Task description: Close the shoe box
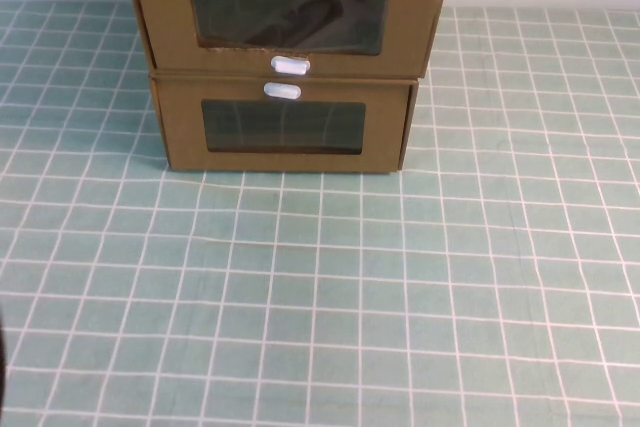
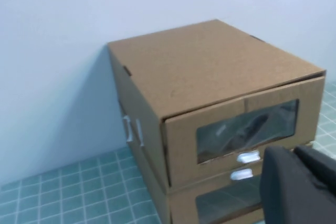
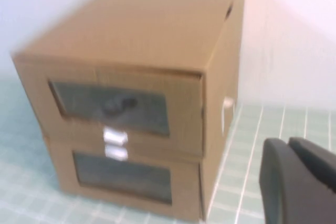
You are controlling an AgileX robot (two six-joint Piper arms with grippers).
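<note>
The shoe box (image 1: 287, 15), upper of two stacked cardboard drawers at the table's far middle, has its front panel about flush with the drawer below, so it looks shut already; the left gripper (image 2: 302, 184) and right gripper (image 3: 299, 182) both hang well away from it, neither plainly nearer; whether either is wide or narrow I cannot tell.

A plain test bench: green checked tabletop (image 1: 320, 287), bare pale wall (image 2: 52, 51).
</note>
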